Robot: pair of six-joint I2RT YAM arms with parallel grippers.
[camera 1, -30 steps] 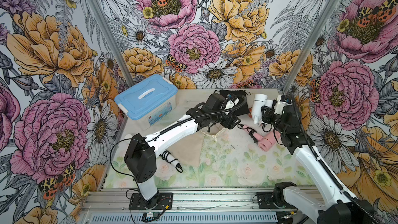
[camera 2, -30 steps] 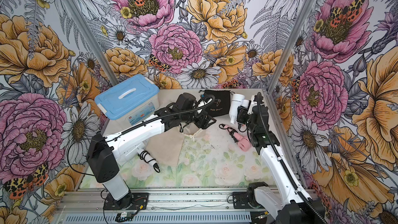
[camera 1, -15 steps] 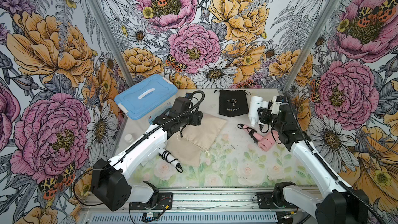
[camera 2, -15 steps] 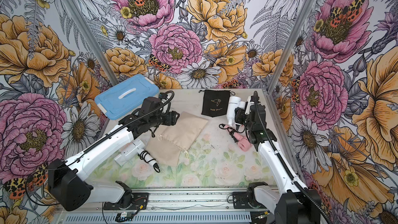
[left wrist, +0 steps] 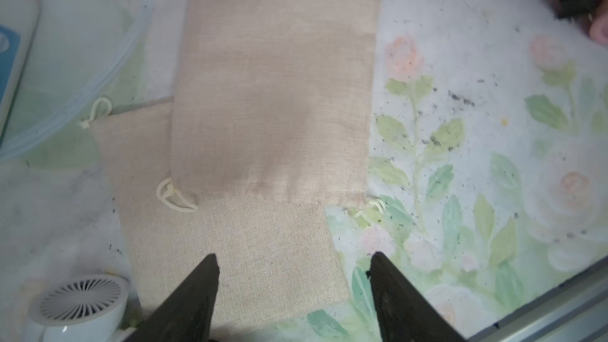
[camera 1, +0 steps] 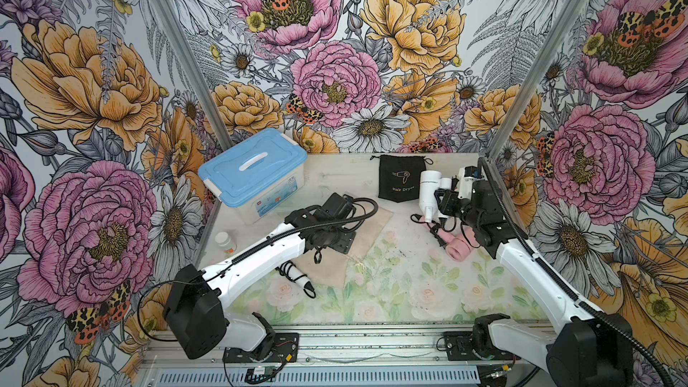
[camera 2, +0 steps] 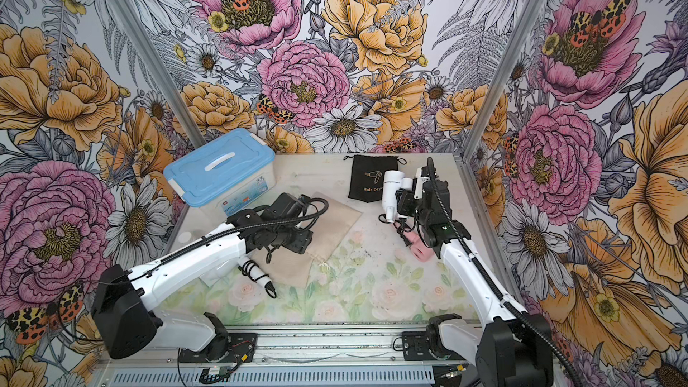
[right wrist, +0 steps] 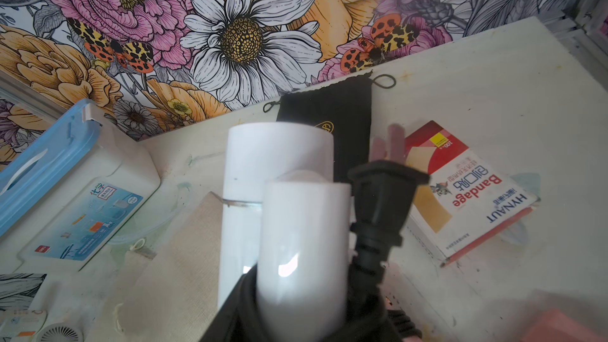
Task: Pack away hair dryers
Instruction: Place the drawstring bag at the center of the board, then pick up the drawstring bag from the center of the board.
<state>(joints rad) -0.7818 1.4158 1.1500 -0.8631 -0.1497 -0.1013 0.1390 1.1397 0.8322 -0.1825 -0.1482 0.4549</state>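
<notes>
My right gripper point(camera 1: 442, 201) is shut on a white hair dryer point(camera 1: 428, 189), holding it off the table at the back right; in the right wrist view its barrel and handle point(right wrist: 302, 241) fill the middle, with the black plug beside them. A pink hair dryer point(camera 1: 459, 247) lies on the table just below that gripper. Another white hair dryer point(camera 1: 294, 273), wound with black cord, lies under my left forearm. My left gripper point(left wrist: 293, 255) hangs open over two overlapping beige pouches point(left wrist: 276, 93), with nothing between its fingers. A black pouch point(camera 1: 400, 178) lies flat at the back.
A box with a blue lid point(camera 1: 253, 176) stands at the back left. A small pill bottle point(camera 1: 225, 241) stands by the left wall. A red and white bandage box point(right wrist: 460, 192) lies at the back right, behind my right gripper. A metal rail point(camera 1: 372, 340) runs along the front edge.
My left arm has pulled back from the black pouch at the back and swung left and forward, now over the beige pouches. The right arm still holds the white dryer, nearly in place.
</notes>
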